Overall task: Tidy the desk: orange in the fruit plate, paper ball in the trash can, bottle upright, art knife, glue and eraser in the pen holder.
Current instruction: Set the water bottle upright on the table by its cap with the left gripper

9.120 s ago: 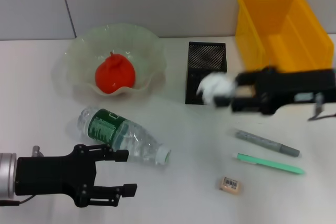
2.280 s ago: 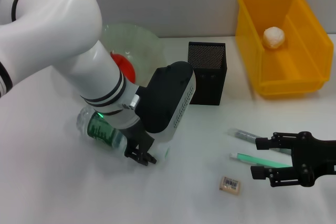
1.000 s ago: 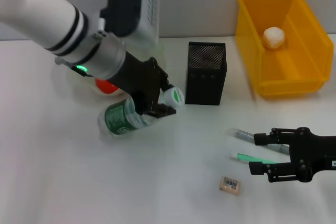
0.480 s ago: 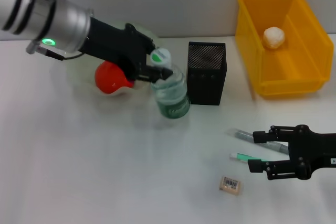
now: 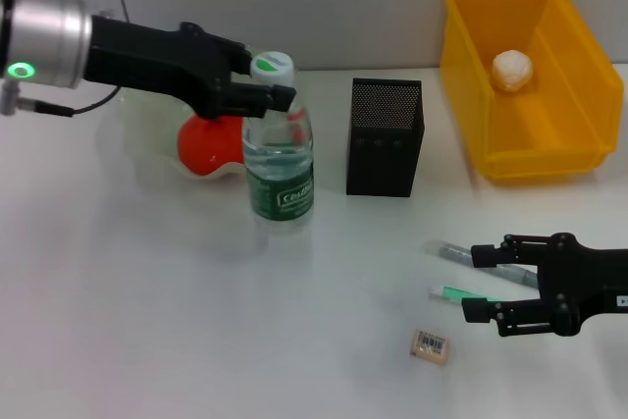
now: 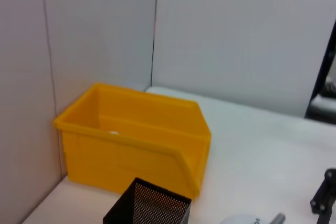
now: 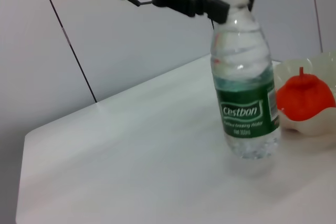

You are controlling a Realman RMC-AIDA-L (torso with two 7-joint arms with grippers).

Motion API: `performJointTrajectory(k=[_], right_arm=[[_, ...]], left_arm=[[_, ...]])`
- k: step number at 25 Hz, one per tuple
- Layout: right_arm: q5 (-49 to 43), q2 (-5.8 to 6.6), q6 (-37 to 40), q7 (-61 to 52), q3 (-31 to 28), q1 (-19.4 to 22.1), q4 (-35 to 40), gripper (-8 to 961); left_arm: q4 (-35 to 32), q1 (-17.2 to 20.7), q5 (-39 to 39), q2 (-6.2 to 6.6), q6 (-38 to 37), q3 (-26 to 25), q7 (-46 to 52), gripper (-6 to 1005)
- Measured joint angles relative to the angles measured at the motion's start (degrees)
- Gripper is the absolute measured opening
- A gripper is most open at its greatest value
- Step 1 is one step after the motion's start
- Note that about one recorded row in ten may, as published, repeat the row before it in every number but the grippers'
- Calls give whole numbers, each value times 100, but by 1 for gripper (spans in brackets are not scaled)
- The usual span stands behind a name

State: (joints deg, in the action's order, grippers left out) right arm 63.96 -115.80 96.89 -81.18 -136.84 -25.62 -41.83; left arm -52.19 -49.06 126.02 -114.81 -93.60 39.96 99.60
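Note:
The bottle (image 5: 280,159) hangs upright just over the table, left of the pen holder (image 5: 385,137). My left gripper (image 5: 263,88) is shut on its neck just under the cap; it also shows in the right wrist view (image 7: 210,1), with the bottle (image 7: 245,103). The orange (image 5: 208,144) lies in the fruit plate (image 5: 231,170), partly hidden behind the left arm. The paper ball (image 5: 512,68) lies in the trash can (image 5: 564,76). My right gripper (image 5: 478,284) is open low over the table, with the green art knife (image 5: 453,292) between its fingertips and the grey glue (image 5: 451,250) beside it. The eraser (image 5: 432,344) lies in front.
The left wrist view shows the trash can (image 6: 131,145) against the wall and the pen holder's rim (image 6: 149,208). The right wrist view shows the orange (image 7: 304,95) in the plate (image 7: 315,125). White table with a wall behind.
The left gripper has swung the bottle from tilted to upright and is carrying it a little further left. The right gripper has moved down and sideways and opened.

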Motion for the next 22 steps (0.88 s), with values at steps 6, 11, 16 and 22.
performJointTrajectory(k=[6,11,16,22], right_arm=[[3,-5,2,3,0,-2,7,797],[5,-22,22,2,0,3,9,797],[17,-59,17,46,0,1,9,797],[92,-134,-8,337,-141,23,15,797]], left_arm=[[13,457,-544,171,-134,-26,33,487],[16,705,-600,210,-103,-258,36,491],[16,950,-611,281,-93,-633,-23,495],[16,1262,-692,381,103,-759,-75,500]])
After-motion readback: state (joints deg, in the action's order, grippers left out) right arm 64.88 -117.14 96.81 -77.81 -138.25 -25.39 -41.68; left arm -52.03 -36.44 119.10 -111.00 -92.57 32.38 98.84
